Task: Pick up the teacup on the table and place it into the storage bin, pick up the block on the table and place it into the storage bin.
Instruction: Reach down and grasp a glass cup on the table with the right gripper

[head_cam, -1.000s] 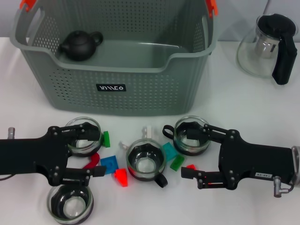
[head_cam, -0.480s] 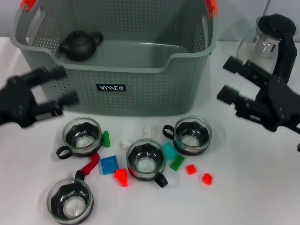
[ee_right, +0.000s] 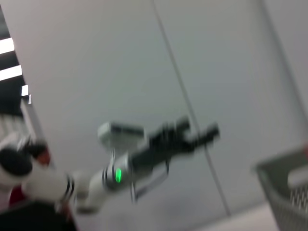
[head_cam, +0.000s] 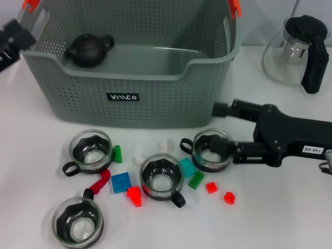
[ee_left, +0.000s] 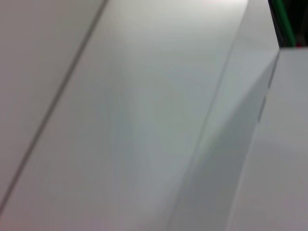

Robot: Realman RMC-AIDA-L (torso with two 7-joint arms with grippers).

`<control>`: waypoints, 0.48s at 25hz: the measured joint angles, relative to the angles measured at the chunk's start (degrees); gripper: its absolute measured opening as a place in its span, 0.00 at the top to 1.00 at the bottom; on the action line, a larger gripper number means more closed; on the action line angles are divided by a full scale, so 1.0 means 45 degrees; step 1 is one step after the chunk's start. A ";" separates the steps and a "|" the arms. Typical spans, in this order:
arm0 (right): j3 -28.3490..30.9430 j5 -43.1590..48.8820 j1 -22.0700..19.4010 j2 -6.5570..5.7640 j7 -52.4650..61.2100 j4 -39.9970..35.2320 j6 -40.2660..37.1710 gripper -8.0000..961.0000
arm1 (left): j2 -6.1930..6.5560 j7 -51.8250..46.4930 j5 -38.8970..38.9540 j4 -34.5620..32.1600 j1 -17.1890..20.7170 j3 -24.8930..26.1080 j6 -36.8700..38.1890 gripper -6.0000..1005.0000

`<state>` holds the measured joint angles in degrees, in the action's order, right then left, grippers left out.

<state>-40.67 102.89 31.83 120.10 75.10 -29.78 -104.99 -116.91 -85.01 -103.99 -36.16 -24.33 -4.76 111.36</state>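
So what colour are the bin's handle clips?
Orange-red handle clips on the grey storage bin; head view.

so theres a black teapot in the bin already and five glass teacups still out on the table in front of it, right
Not quite: the head view shows four glass teacups on the table, not five. The rest holds: a black teapot sits inside the storage bin, and the cups stand on the table in front of it.

Grey perforated bin point(head_cam: 155, 98) at counter rear. Four glass teacups point(head_cam: 162, 176) upright before it, small coloured blocks point(head_cam: 121, 182) scattered among them.
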 joint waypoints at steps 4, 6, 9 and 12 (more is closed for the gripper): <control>-0.1130 0.1580 0.0178 0.0028 0.3066 -0.2964 0.0117 0.05 | 0.0043 -0.0039 0.0604 0.0144 0.0036 0.0446 -0.0011 0.16; -0.2122 0.2310 0.0353 0.0014 0.4456 -0.4456 0.0070 0.05 | 0.0066 -0.0123 0.0902 0.0180 0.0061 0.0773 -0.0032 0.16; -0.3517 0.3360 0.0826 -0.0033 0.6223 -0.6189 -0.0023 0.05 | 0.0075 -0.0179 0.1138 0.0260 0.0090 0.1136 -0.0117 0.16; -0.4471 0.4642 0.1596 -0.0014 0.7565 -0.7534 -0.0153 0.05 | 0.0100 -0.0235 0.1218 0.0360 0.0095 0.1438 -0.0182 0.16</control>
<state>-60.79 123.78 39.01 120.03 109.14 -63.68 -105.68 -116.46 -86.06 -98.50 -34.54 -23.90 1.71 110.54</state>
